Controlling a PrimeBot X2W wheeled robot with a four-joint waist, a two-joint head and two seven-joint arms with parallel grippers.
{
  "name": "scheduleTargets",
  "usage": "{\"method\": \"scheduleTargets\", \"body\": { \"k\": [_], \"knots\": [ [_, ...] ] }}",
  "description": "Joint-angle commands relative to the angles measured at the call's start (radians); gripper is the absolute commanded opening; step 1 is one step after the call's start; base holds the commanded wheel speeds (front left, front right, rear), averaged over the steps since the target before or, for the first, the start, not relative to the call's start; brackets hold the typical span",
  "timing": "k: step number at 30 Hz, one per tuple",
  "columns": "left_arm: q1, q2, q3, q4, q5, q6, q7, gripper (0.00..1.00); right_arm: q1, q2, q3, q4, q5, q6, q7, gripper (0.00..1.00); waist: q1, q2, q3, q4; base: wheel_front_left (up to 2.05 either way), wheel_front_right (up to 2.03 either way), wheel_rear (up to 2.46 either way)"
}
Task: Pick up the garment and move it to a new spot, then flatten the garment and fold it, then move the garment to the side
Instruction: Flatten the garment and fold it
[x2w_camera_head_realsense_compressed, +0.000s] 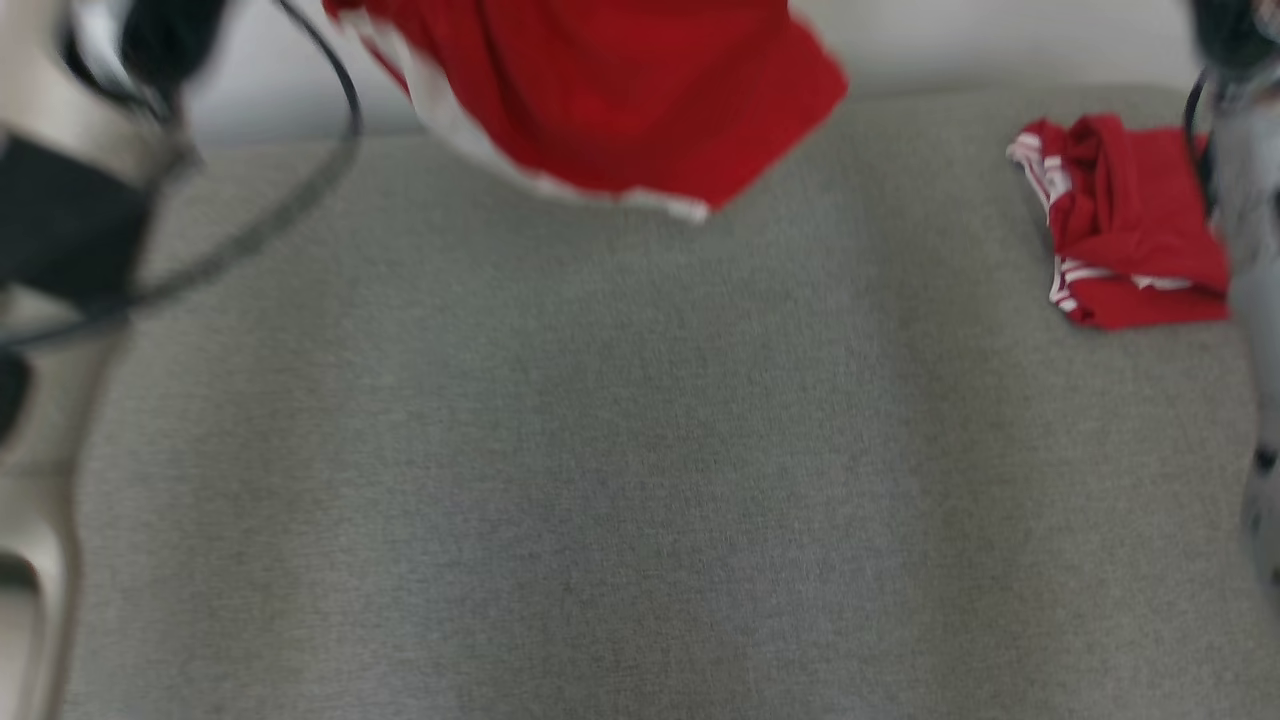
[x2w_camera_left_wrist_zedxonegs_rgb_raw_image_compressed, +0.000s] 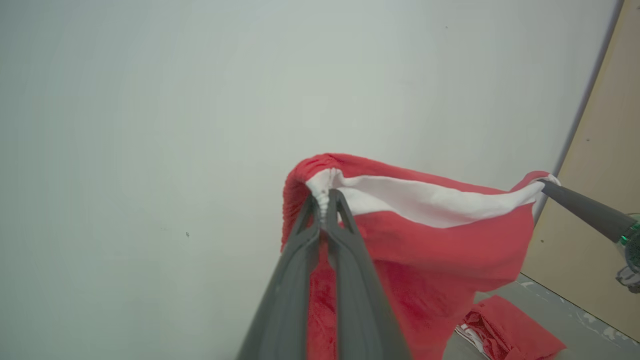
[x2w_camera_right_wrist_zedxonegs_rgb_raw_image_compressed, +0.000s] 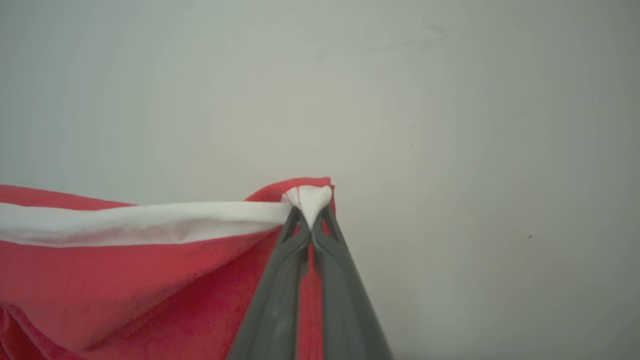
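The garment (x2w_camera_head_realsense_compressed: 620, 90) is red with a white band and hangs in the air above the far edge of the grey cloth surface (x2w_camera_head_realsense_compressed: 600, 480). My left gripper (x2w_camera_left_wrist_zedxonegs_rgb_raw_image_compressed: 325, 200) is shut on one end of its white band, the red cloth (x2w_camera_left_wrist_zedxonegs_rgb_raw_image_compressed: 430, 260) drooping below. At the other end of the band my right gripper (x2w_camera_right_wrist_zedxonegs_rgb_raw_image_compressed: 310, 212) is shut on the garment (x2w_camera_right_wrist_zedxonegs_rgb_raw_image_compressed: 125, 280), and its dark finger (x2w_camera_left_wrist_zedxonegs_rgb_raw_image_compressed: 580, 207) also appears at the right of the left wrist view. The white band is stretched fairly taut between the two grips.
A second red garment with white stripes (x2w_camera_head_realsense_compressed: 1125, 225) lies roughly folded at the far right of the grey surface, also seen as a red packet (x2w_camera_left_wrist_zedxonegs_rgb_raw_image_compressed: 505, 330) low in the left wrist view. A pale wall (x2w_camera_left_wrist_zedxonegs_rgb_raw_image_compressed: 200, 125) stands behind. A dark cable (x2w_camera_head_realsense_compressed: 300, 180) loops at the upper left.
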Motion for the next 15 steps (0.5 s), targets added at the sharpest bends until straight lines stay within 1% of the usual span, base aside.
{"method": "scheduleTargets", "body": {
  "k": [1, 4, 5, 6, 7, 11, 15],
  "knots": [
    [-0.054, 0.005, 0.001, 0.024, 0.012, -0.001, 0.001, 0.00, -0.056, 0.014, -0.001, 0.027, -0.016, -0.003, -0.010, 0.00, -0.0002, -0.0002, 0.143, -0.065, 0.00, 0.00, 0.00],
    [-0.216, -0.004, -0.014, 0.094, 0.029, -0.001, -0.004, 0.00, -0.230, 0.041, -0.006, 0.127, -0.055, -0.003, -0.047, 0.00, -0.0002, -0.0002, 0.233, -0.084, 0.00, 0.00, 0.00],
    [-0.261, -0.007, -0.026, 0.113, 0.039, -0.001, -0.017, 0.00, -0.275, 0.048, -0.003, 0.154, -0.068, -0.003, -0.071, 0.00, -0.0002, -0.0002, 0.257, -0.089, 0.00, 0.00, 0.00],
    [-0.347, -0.010, -0.048, 0.145, 0.042, -0.001, -0.032, 0.00, -0.362, 0.064, -0.002, 0.203, -0.088, -0.003, -0.104, 0.00, -0.0002, -0.0002, 0.300, -0.099, 0.00, 0.00, 0.00],
    [-0.384, -0.013, -0.056, 0.156, 0.042, -0.001, -0.048, 0.00, -0.399, 0.071, -0.002, 0.224, -0.096, -0.003, -0.123, 0.00, -0.0002, -0.0002, 0.319, -0.102, 0.00, 0.00, 0.00],
    [-0.493, -0.011, -0.105, 0.198, 0.034, -0.001, -0.112, 0.00, -0.504, 0.085, 0.005, 0.297, -0.115, -0.003, -0.194, 0.00, -0.0002, -0.0002, 0.379, -0.107, 0.00, 0.00, 0.00],
    [-0.530, 0.001, -0.143, 0.244, 0.017, -0.001, -0.199, 0.00, -0.540, 0.103, 0.037, 0.343, -0.104, -0.003, -0.246, 0.00, -0.0002, -0.0002, 0.417, -0.103, 0.00, 0.00, 0.00]
  ]
}}
